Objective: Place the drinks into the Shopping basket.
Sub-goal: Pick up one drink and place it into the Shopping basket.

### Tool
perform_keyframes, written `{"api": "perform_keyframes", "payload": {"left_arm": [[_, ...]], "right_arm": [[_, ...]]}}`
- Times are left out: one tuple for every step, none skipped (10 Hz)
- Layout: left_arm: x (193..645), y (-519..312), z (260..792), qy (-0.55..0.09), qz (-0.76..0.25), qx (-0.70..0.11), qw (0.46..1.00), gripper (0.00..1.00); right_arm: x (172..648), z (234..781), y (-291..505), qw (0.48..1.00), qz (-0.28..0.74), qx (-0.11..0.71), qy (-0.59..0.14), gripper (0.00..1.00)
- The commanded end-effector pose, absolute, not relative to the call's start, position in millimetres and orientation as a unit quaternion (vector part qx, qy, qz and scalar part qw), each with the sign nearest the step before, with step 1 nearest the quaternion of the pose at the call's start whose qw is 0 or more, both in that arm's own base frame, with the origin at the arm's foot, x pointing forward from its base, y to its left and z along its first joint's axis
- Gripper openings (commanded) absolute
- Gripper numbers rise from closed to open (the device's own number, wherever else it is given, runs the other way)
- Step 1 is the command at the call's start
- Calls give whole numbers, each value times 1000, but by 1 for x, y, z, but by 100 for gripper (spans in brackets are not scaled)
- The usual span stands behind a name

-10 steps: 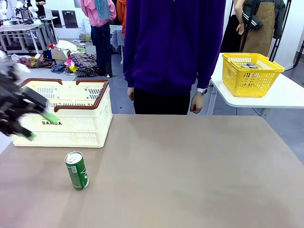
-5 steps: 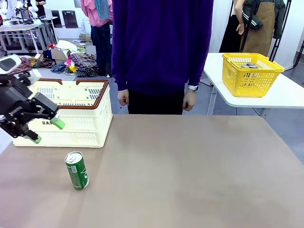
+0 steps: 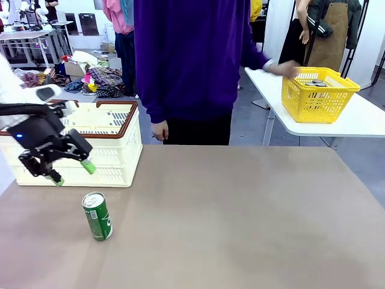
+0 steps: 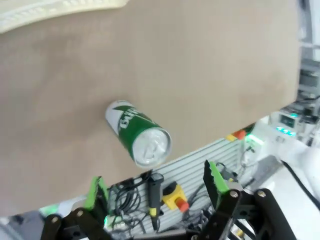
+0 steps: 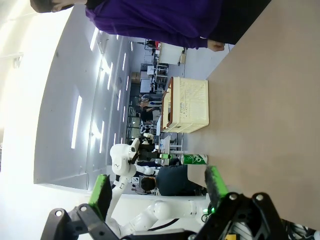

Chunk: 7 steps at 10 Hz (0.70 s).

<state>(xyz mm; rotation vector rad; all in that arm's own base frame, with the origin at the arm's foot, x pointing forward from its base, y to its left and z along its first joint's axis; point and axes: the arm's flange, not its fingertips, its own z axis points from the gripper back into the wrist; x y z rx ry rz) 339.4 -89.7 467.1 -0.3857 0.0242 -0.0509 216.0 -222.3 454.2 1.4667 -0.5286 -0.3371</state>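
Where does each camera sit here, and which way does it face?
Front: fixed between the arms, faces across the table to the person; open left gripper hangs near the green can and cream basket.
Left wrist: on the left arm, faces down at the can; own gripper at the bottom edge.
Right wrist: on the right arm, rolled sideways, faces along the table toward basket and can; open right gripper.
Shared: all three show the can.
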Motion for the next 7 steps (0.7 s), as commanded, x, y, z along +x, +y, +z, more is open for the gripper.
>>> {"api": "perform_keyframes", "payload": {"left_arm": [[357,-107,474,22,8,-124,992,100],[357,-119,468,-3,33,-103,994,100],[353,-131,461,-22,60,-73,995,100],[347,-144,456,-20,62,-46,997,100],[337,-154,449,67,24,-19,997,100],[356,-136,463,-20,39,-83,996,100],[356,-136,463,-20,39,-83,996,100]], "right_arm": [[217,459,-223,691,-154,664,-241,100],[217,459,-223,691,-154,664,-241,100],[217,459,-223,691,-154,664,-241,100],[217,459,-223,691,-154,664,-241,100],[217,459,-223,691,-154,664,-241,100],[217,459,-223,691,-154,664,-241,100],[217,459,-223,691,-154,664,-241,100]]}}
